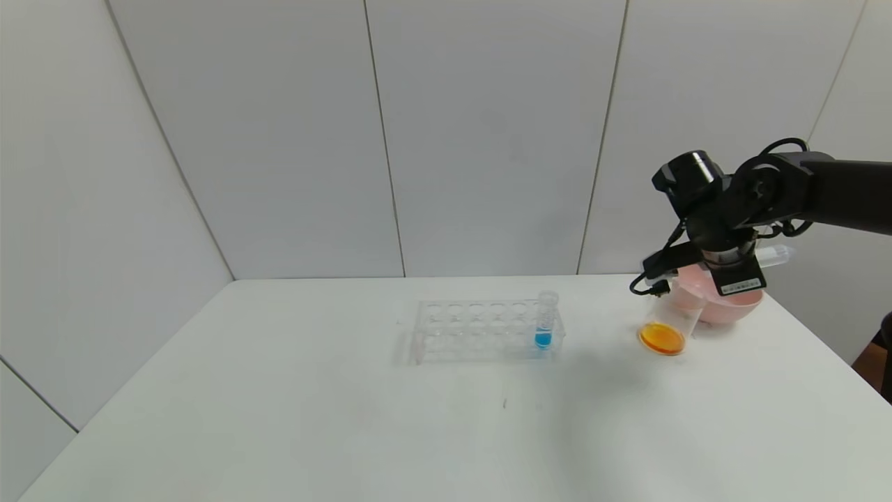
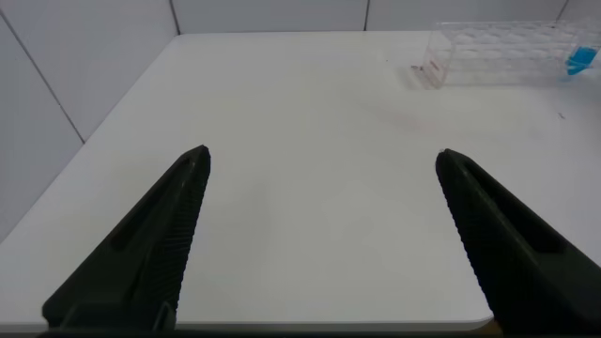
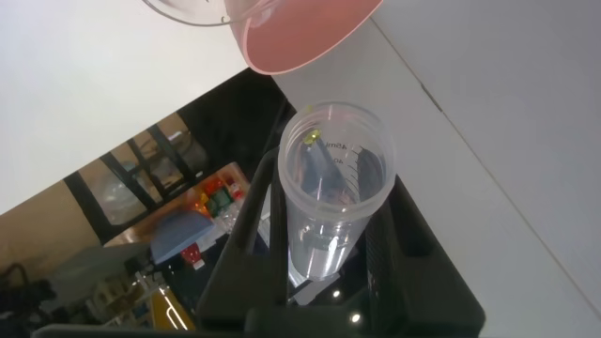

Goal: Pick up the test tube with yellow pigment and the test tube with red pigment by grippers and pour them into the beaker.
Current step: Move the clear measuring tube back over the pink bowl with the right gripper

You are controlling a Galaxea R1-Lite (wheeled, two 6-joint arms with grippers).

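Observation:
My right gripper (image 1: 721,261) hovers at the far right, over the beaker (image 1: 670,328) and a pink bowl (image 1: 728,307). It is shut on a clear test tube (image 1: 775,256) lying about level. In the right wrist view the tube (image 3: 333,178) sits between the black fingers (image 3: 246,225), drained except for a yellow drop near its mouth. The beaker stands on the table with orange liquid at its bottom (image 1: 662,339). The test tube with red pigment is out of view. My left gripper (image 2: 324,160) is open and empty above the table's near left part.
A clear tube rack (image 1: 481,331) stands mid-table with one tube of blue liquid (image 1: 544,321) at its right end; the rack also shows in the left wrist view (image 2: 507,52). White wall panels enclose the table at back and sides.

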